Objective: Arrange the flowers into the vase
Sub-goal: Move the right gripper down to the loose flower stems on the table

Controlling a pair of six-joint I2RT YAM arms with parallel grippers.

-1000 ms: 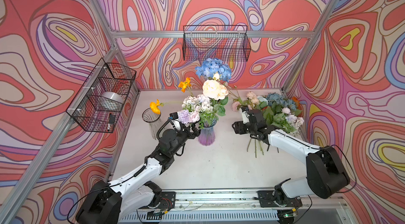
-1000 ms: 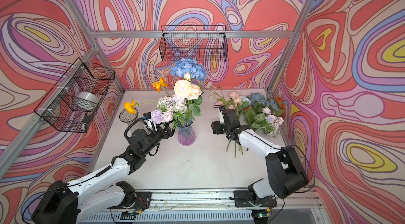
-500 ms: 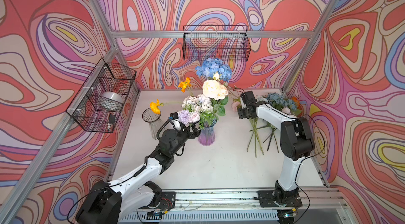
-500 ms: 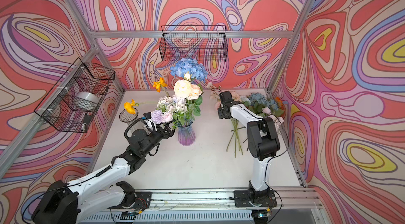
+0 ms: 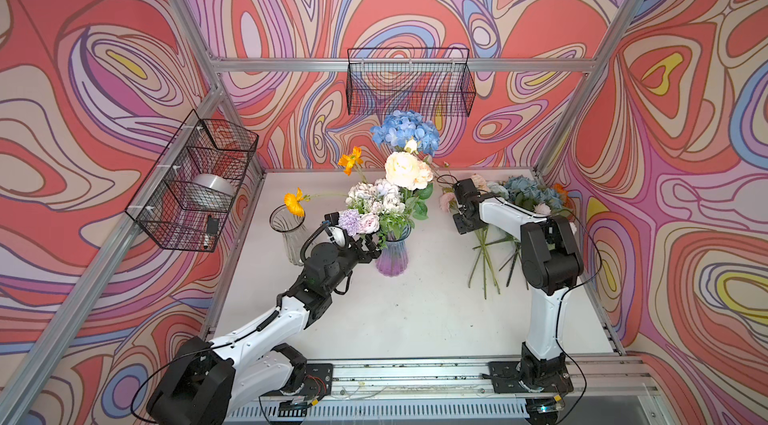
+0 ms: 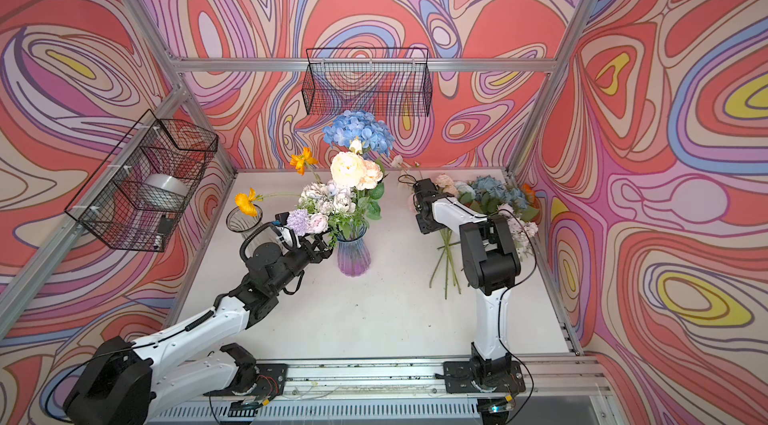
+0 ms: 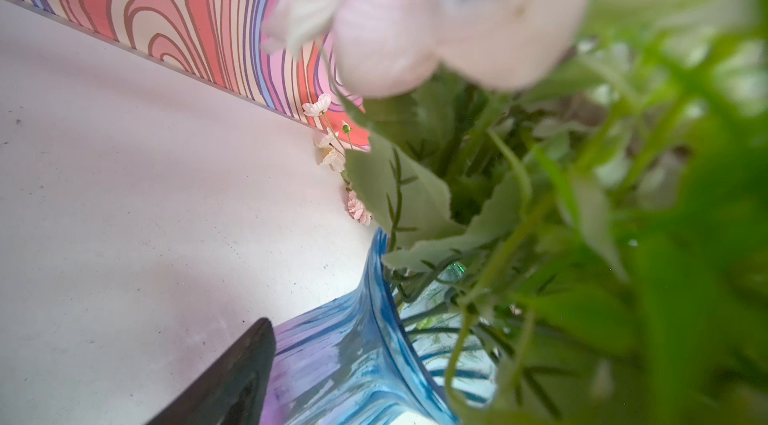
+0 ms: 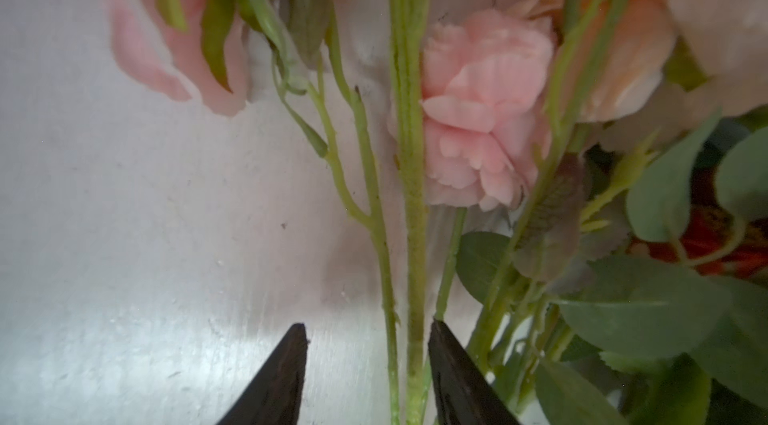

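Glass, ribbed, blue at the flared rim and fading to purple at the foot: the blue-purple ribbed glass vase (image 5: 392, 257) stands upright on the matte white table (image 5: 395, 319); taken as reference. In it: a tall blue hydrangea (image 5: 405, 133), a cream rose (image 5: 405, 169), pale pastel blooms, leafy stems.

Left arm: stretched low and forward. Left gripper (image 5: 370, 248) sits level with the vase neck, just beside it on that arm's side. Its wrist view shows one dark finger (image 7: 232, 377) next to the glass. The other is hidden by blurred foliage, but the pincer is spread.

Right arm: elbow raised high, forearm sloping down toward the back wall. Right gripper (image 8: 368, 340) stands over the loose artificial flowers (image 5: 523, 194) lying flat, well apart from the vase on the right arm's side. Pincer spread, straddling two fuzzy green stems (image 8: 411, 215); bare table shows between one finger and the nearer stem.

Versus one second ago: right arm then lay low and extended; the elbow has lifted and the gripper has moved back toward the blooms. Left arm and vase unchanged.

Loose blooms: soft layered fabric petals, pink (image 8: 478, 111), peach, dusty blue; leaves matte, serrated.
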